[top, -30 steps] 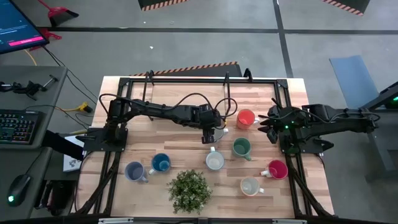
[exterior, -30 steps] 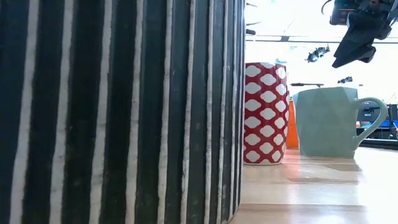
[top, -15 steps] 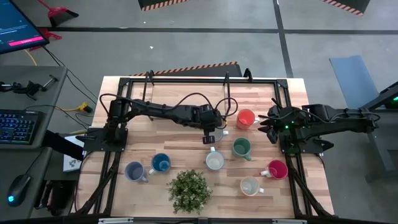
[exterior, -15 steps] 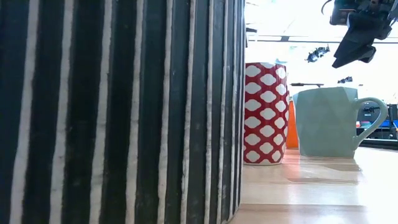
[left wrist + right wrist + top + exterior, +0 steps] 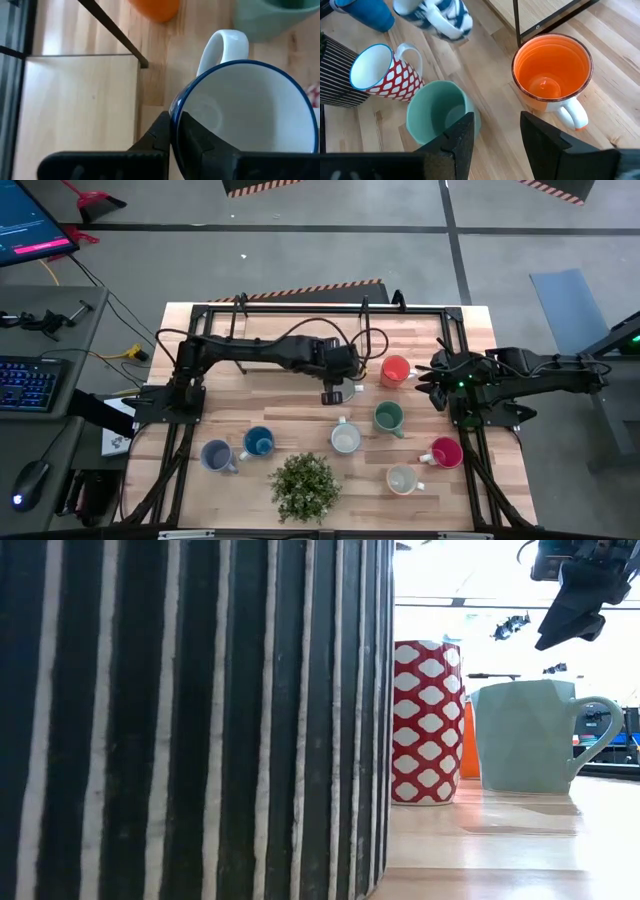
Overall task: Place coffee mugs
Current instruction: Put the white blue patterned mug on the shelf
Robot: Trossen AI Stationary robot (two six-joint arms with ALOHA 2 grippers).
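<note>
Left pincer (image 5: 172, 137) pinches the rim of a white mug (image 5: 245, 115) near the table (image 5: 300, 395) centre. Right pincer (image 5: 495, 135) hangs spread near the right edge, over the orange mug (image 5: 552, 75).

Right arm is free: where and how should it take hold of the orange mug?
Probably by the rim. The orange mug stands upright, mouth open, so come straight down with one finger inside and one outside. Pick a wall section away from its white handle, which sticks out sideways. The right gripper is open.

Table (image 5: 290, 415) is showing pale, matt wood planks with visible grain. Orange mug (image 5: 552, 72) and white mug (image 5: 245, 112) are showing glossy glazed ceramic. Fingers (image 5: 542, 135) are looking matt black plastic.
</note>
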